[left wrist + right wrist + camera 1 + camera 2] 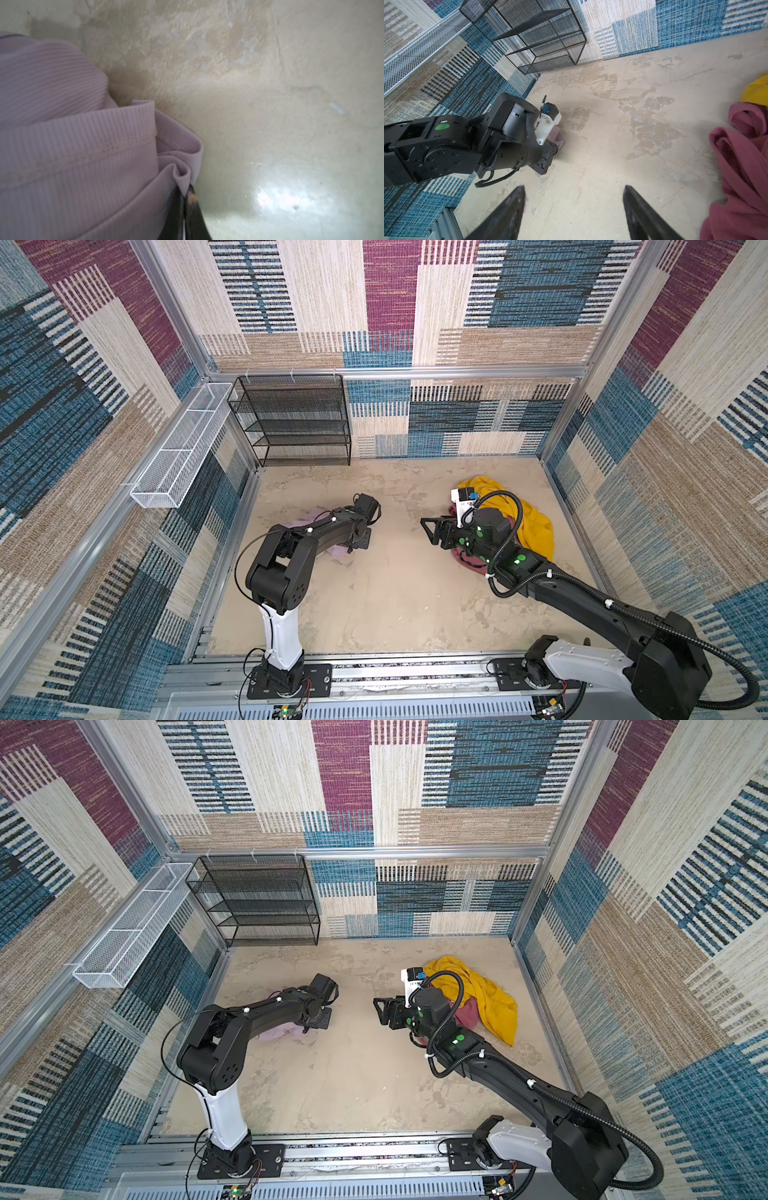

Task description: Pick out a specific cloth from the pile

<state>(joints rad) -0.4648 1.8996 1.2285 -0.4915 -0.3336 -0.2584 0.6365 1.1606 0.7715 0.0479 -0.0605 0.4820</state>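
Jaws of the left gripper (pixel 186 194) are pressed together, with a small pleat of the cloth (pixel 72 155) pinched at their tips. Jaws of the right gripper (pixel 573 188) stand wide apart with only bare table between them.

The table (pixel 395 593) is a mottled beige, patchy and slightly glossy. It is walled on three sides by woven panels (pixel 540 302) in blue, cream, tan and plum blocks, set in an aluminium frame (pixel 395 373).

The cloth, pale lilac and finely ribbed, lies crumpled on the left side of the table, well apart from the pile (pixel 540 539) on the right side. In both top views the left arm (pixel 332 526) lies across it, so only its edges show (pixel 278 1031).

In the pile, the mustard-yellow cloth (pixel 494 1002) drapes over the rose-red cloth (pixel 741 166). The right arm (pixel 498 1073) reaches over this heap and hides part of the red one. Its gripper (pixel 432 531) points toward the middle of the table, past the pile's edge.

A black mesh shelf rack (pixel 295 423) stands in the far left corner, and only the wall pattern shows through its tiers. Beside it, a long white mesh basket (pixel 178 448) hangs on the left wall's rail, its compartments showing only the wall behind.
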